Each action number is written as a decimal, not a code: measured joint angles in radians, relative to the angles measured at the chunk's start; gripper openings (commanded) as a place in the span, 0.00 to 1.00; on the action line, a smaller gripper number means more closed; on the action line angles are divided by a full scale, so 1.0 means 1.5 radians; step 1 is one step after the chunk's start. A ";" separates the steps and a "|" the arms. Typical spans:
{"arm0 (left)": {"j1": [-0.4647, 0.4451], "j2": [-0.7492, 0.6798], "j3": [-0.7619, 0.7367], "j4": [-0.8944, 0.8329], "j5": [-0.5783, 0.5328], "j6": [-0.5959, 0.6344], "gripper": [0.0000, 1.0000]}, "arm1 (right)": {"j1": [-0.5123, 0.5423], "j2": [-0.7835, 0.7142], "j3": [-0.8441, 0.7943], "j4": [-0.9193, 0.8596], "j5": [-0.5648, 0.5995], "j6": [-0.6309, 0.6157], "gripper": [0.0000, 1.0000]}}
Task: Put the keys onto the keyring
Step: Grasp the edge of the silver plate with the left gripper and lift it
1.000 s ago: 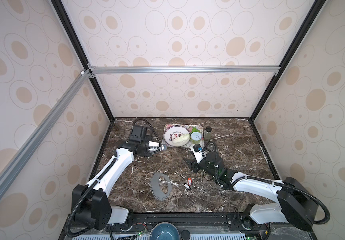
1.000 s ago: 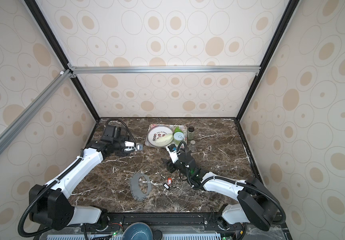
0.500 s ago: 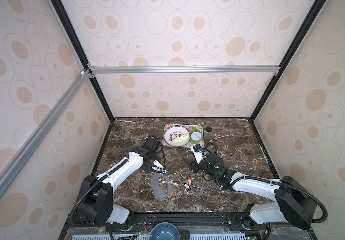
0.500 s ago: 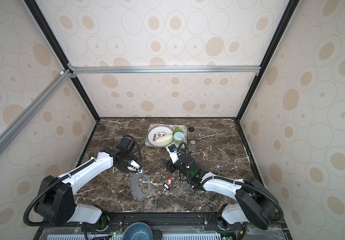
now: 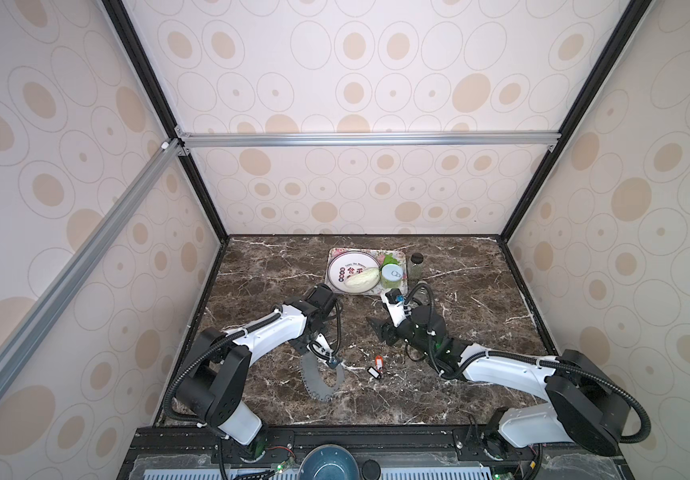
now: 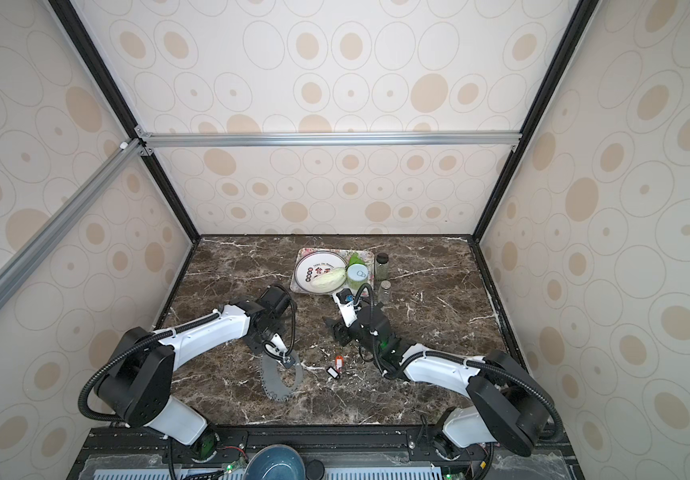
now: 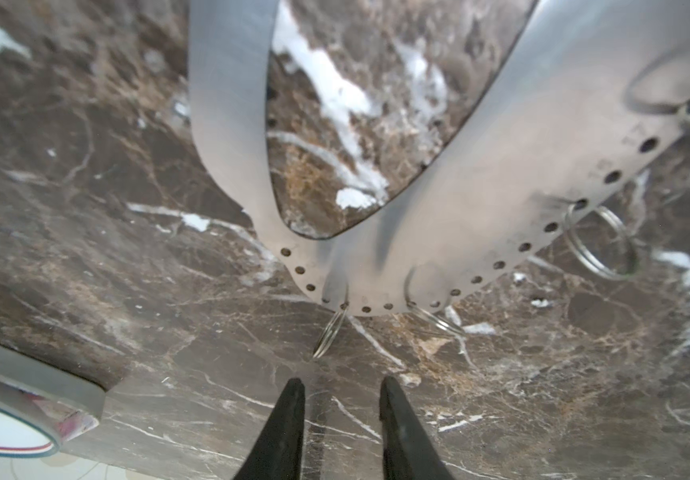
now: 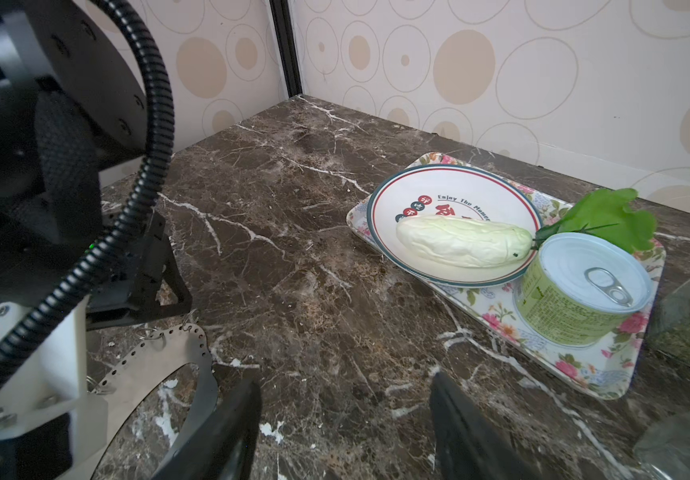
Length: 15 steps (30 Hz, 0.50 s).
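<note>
– Two arms over the dark marble bench [image 5: 480, 332], right?
– Yep, L & R. Next biggest is the floral tray [image 8: 542, 353], back-centre. It carries a white plate [image 8: 384, 195] w/ a pale veg [image 8: 459, 243] across it, a green tin can [image 8: 576, 291] and a green leaf [image 8: 609, 212]. A glass jar [image 5: 416, 266] stands on the bench just beside the tray.
– And the keyring?
– The keyring [image 7: 459, 208] lies flat on the bench, front-left of centre in both top views, well apart from the tray. It's a grey oval plate w/ small holes round the rim.
– L end effector?
– The L end effector [image 7: 341, 388] is at the keyring's far end, released. Its fingers are a little apart w/ only bare bench between them, and the tips stop just short of the rim.
– R end effector?
– The R end effector [image 8: 345, 380] is released too, fingers wide & holding nothing. It's over bare bench near the tray's front edge, facing the tray.
– Keys?
– The keys lie on the bench between the keyring and the R arm, touching neither. The red-tag key [image 5: 378, 362] and black-tag key [image 5: 373, 372] sit just beside each other, neither on the keyring.
– Anything smaller?
– Thin split rings [image 7: 330, 332] hang in some of the rim holes.
</note>
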 measured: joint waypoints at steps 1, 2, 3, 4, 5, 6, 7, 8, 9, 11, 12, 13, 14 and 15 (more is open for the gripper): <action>-0.001 0.000 -0.002 0.002 -0.003 0.003 0.30 | 0.000 0.001 0.000 0.000 0.000 0.000 0.67; -0.002 0.000 -0.003 0.003 -0.004 0.005 0.29 | 0.000 0.001 0.000 0.000 0.001 0.000 0.67; -0.004 0.000 -0.003 0.005 -0.006 0.006 0.29 | 0.000 0.002 0.000 0.000 0.001 0.000 0.67; -0.006 0.000 -0.003 0.008 -0.008 0.006 0.29 | 0.000 0.003 0.000 0.000 0.001 0.000 0.67; -0.008 0.001 -0.003 0.011 -0.010 0.008 0.28 | 0.000 0.003 0.000 0.000 0.001 0.000 0.67; -0.010 0.001 -0.003 0.014 -0.013 0.010 0.28 | 0.000 0.004 0.000 0.000 0.001 0.000 0.67; -0.012 0.002 -0.004 0.017 -0.015 0.011 0.28 | 0.000 0.004 0.000 0.000 0.001 0.000 0.67; -0.014 0.004 -0.005 0.022 -0.018 0.013 0.28 | 0.000 0.004 0.000 0.000 0.001 0.000 0.67; -0.016 0.005 -0.006 0.025 -0.020 0.016 0.28 | -0.001 0.004 0.000 0.000 0.001 0.000 0.67; -0.019 0.007 -0.010 0.032 -0.024 0.019 0.28 | -0.001 0.004 0.000 0.000 0.001 0.000 0.68; -0.020 0.009 -0.011 0.033 -0.026 0.020 0.27 | -0.002 0.004 0.000 0.000 0.001 0.000 0.68; -0.021 0.011 -0.012 0.035 -0.028 0.022 0.27 | -0.003 0.004 0.000 0.000 0.001 0.000 0.68; -0.022 0.014 -0.013 0.037 -0.031 0.023 0.25 | -0.003 0.004 0.000 0.000 0.002 0.000 0.68; -0.023 0.018 -0.013 0.038 -0.033 0.024 0.25 | -0.004 0.004 0.000 0.000 0.003 0.000 0.68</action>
